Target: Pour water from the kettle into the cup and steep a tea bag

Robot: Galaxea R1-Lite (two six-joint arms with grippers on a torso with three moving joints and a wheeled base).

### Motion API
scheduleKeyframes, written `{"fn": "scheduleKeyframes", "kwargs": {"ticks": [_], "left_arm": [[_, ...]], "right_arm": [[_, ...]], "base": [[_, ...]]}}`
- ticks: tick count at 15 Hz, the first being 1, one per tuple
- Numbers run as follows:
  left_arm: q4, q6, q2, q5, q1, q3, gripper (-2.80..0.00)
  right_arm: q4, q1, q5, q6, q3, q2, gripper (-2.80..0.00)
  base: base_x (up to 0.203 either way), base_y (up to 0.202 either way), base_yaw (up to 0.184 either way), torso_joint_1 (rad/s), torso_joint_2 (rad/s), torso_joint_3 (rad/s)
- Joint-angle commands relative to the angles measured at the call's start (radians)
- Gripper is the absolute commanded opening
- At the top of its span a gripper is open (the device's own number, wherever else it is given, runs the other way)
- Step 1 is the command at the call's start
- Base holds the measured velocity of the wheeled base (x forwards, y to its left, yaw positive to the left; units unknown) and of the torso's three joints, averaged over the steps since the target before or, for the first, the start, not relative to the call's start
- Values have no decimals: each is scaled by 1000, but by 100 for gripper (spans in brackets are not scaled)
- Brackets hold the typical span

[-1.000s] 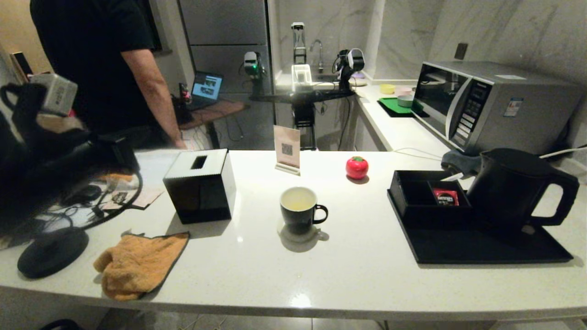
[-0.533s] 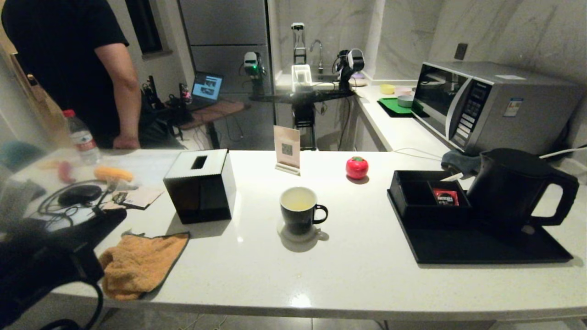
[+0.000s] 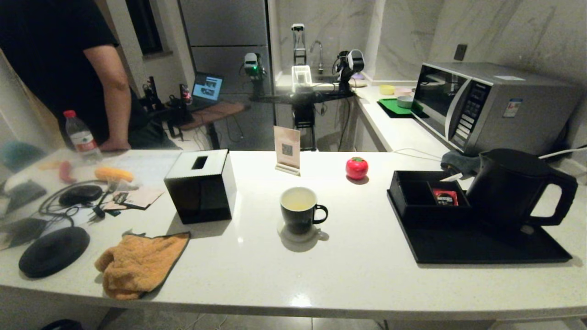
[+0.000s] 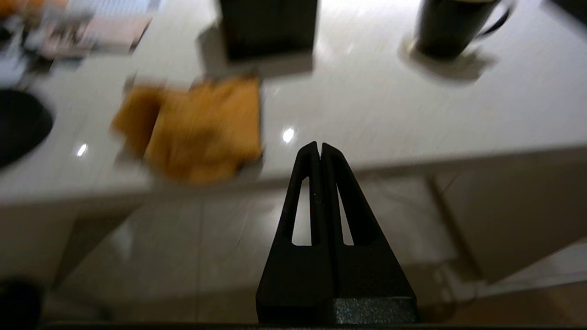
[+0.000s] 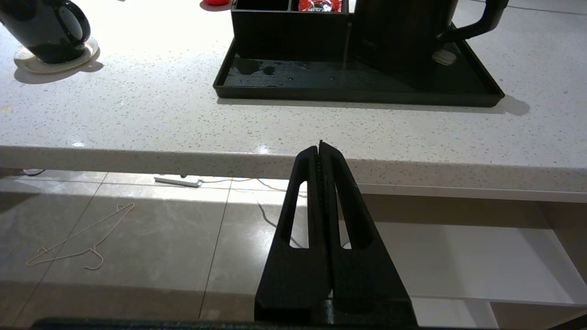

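Grippers: left gripper [image 4: 319, 147] and right gripper [image 5: 320, 146] clenched empty below counter | cup [image 3: 299, 210] holds water, kettle [image 3: 513, 188] at 3 o'clock | risk: tea bag unseen; steeping may be skipped

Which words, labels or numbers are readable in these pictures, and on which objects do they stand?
No text can be read with certainty.
red packet: white letters, cut off and blurred.
card sign: QR-like square only.
microwave: sticker and panel too small.
water bottle: label too small.
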Motion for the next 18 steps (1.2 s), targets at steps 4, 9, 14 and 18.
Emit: {"fn": "scheduleKeyframes", "kwargs": {"ticks": [4, 9, 14, 18], "left_arm": [[196, 57, -114, 63, 98, 11, -280], [198, 22, -388, 73, 85, 12, -280], [199, 2, -409, 76, 79, 10, -280], [199, 2, -409, 76, 79, 12, -280]], "right_arm": [[1, 1, 0, -1, 0, 1, -280], [1, 1, 0, -1, 0, 1, -280], [1, 1, 0, -1, 0, 1, -280], [1, 1, 0, -1, 0, 1, -280]], "base": [[0, 0, 0, 0, 0, 0], [0, 0, 0, 0, 0, 0], [0, 0, 0, 0, 0, 0], [0, 0, 0, 0, 0, 0]]}}
